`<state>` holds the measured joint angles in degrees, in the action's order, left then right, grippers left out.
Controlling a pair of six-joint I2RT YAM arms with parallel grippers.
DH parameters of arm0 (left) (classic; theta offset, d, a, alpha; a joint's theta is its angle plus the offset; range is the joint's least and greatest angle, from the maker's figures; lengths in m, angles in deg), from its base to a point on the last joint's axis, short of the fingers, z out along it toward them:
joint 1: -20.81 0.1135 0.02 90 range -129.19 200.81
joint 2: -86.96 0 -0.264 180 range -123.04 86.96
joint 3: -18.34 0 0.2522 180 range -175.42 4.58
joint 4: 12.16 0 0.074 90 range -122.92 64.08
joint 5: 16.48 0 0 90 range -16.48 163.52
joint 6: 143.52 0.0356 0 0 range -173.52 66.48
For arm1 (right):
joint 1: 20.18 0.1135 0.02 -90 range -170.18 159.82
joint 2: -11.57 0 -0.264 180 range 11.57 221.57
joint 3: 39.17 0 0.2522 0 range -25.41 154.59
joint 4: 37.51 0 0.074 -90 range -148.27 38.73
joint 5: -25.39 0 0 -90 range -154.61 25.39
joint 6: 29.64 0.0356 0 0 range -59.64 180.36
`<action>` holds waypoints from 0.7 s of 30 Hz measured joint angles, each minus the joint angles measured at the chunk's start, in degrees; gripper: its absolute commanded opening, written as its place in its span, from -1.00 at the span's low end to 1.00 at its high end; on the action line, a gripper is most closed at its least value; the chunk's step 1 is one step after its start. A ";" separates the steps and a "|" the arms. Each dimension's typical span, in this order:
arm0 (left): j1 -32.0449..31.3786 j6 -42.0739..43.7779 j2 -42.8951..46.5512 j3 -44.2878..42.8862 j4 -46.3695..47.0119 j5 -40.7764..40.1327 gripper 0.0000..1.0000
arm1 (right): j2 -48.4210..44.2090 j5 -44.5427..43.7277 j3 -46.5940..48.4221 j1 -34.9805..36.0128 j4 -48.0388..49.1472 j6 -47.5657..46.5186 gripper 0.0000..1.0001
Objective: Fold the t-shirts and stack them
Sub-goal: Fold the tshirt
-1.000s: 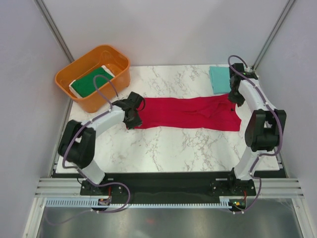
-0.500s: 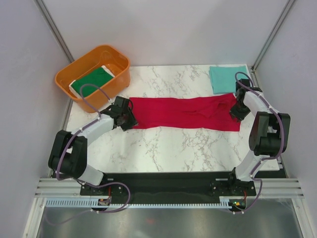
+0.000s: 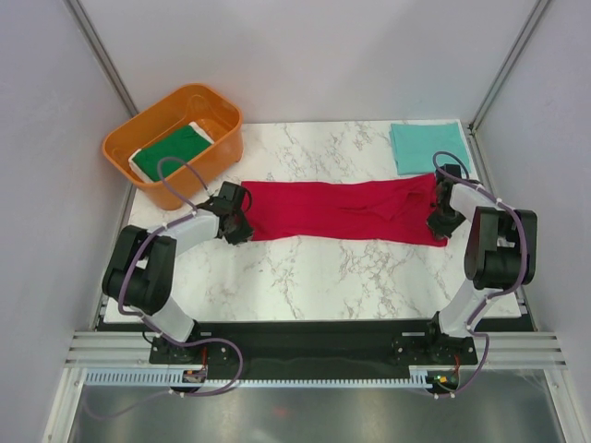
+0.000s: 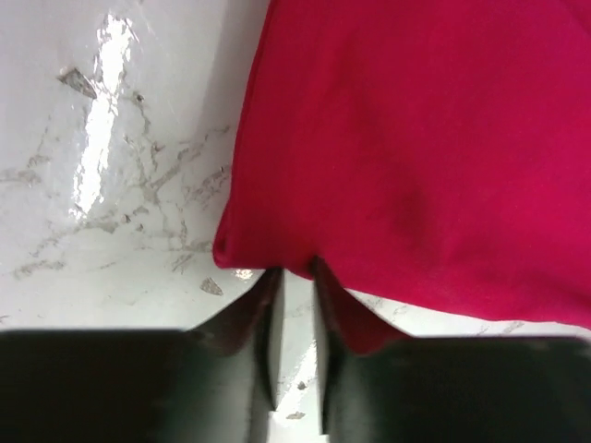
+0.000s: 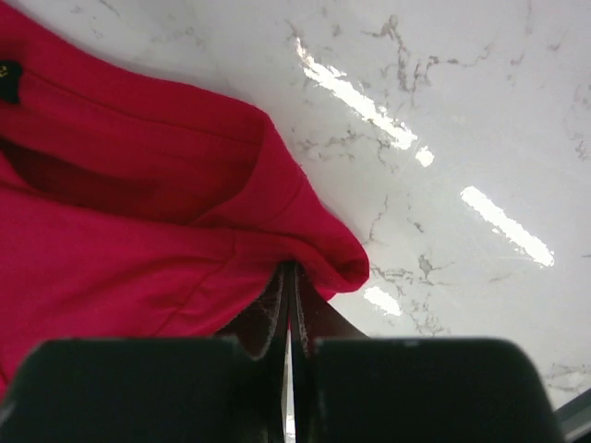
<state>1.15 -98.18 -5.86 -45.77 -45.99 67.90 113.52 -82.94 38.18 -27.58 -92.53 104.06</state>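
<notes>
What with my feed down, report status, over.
Right gripper shut on red shirt at collar end. Left gripper part open at hem edge. Nothing in the way.

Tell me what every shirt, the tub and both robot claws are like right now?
red t-shirt: stretched out in a long strip.
teal t-shirt: folded, lying flat.
orange tub: upright.
green t-shirt: folded, inside the orange tub.
left gripper: jaws slightly apart at the red t-shirt's edge.
right gripper: shut on the red t-shirt.
</notes>
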 measured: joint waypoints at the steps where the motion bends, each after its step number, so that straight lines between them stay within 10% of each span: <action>1: 0.00 0.31 -0.22 -0.07 0.00 -0.37 -0.74 | -0.35 -0.63 -0.42 0.02 0.72 -0.20 -1.00; 2: 0.00 0.66 -0.33 -0.09 0.13 -0.68 -0.95 | -0.70 -1.14 -0.90 0.02 1.31 -0.31 -1.00; 21: -0.04 1.95 5.92 6.19 1.01 -3.58 -0.95 | -8.83 -7.72 -9.35 -0.61 3.76 -2.69 -1.00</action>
<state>1.11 -96.24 0.06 -39.58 -44.99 64.31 104.69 -90.65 28.83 -28.19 -88.77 101.38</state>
